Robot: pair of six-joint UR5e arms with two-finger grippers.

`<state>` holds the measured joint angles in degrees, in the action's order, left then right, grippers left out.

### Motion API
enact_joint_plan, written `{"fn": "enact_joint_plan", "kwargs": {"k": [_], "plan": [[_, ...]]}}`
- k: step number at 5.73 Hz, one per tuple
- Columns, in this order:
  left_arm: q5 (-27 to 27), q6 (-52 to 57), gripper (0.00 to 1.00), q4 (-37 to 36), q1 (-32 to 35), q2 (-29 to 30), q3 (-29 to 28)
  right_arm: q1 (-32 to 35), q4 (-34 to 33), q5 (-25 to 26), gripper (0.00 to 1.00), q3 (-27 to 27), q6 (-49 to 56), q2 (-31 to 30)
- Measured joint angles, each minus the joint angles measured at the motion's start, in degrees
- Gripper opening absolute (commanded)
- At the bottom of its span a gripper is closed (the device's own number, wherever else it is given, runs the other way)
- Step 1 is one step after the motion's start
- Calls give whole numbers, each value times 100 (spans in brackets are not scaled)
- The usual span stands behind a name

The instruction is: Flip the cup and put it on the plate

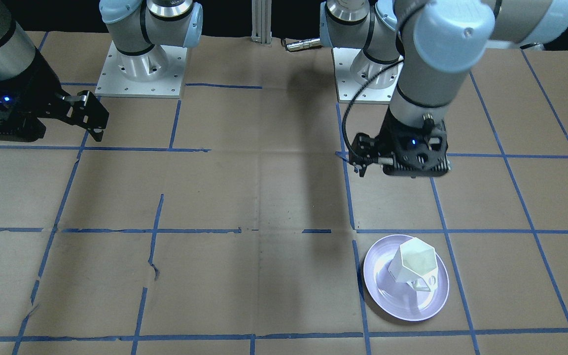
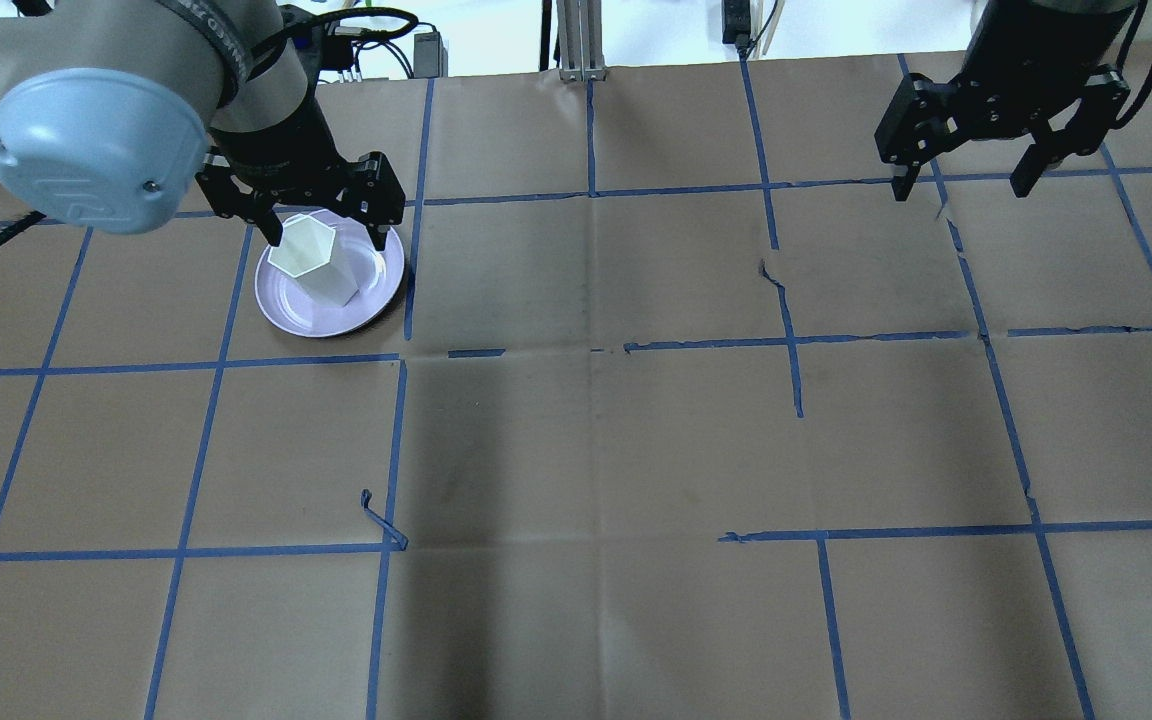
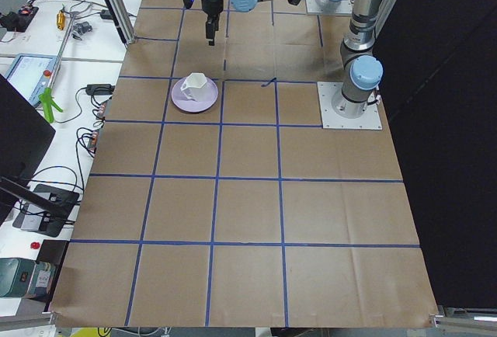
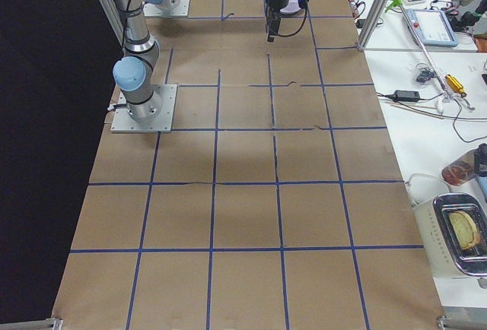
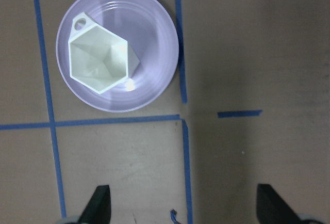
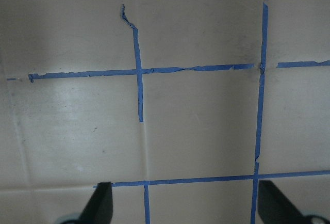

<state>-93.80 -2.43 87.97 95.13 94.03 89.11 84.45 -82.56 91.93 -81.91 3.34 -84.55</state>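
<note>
The white faceted cup (image 1: 414,266) stands on the pale lavender plate (image 1: 387,293) with its open mouth facing up. The left wrist view looks straight down into the cup (image 5: 98,61), which sits on the plate (image 5: 154,43) with its handle to the upper left. My left gripper (image 2: 324,235) is open and empty. It hangs well above the cup (image 2: 314,258) and the plate (image 2: 286,305) without touching them, and also shows in the front view (image 1: 402,165). My right gripper (image 2: 959,185) is open and empty, far off over bare table.
Brown paper with a blue tape grid (image 2: 596,350) covers the table. Both arm bases (image 1: 141,69) stand at the robot's edge. Side benches hold cables and tools (image 3: 46,81) beyond the table's edge opposite the arm bases.
</note>
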Motion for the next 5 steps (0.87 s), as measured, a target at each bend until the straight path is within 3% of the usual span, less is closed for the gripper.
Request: {"fn": "enact_joint_plan", "kwargs": {"k": [2, 5], "plan": [[196, -25, 99, 753, -48, -591, 107, 1, -3, 0, 100, 0, 0, 0], [403, 42, 99, 829, -299, -679, 117, -3, -4, 0, 100, 0, 0, 0]]}}
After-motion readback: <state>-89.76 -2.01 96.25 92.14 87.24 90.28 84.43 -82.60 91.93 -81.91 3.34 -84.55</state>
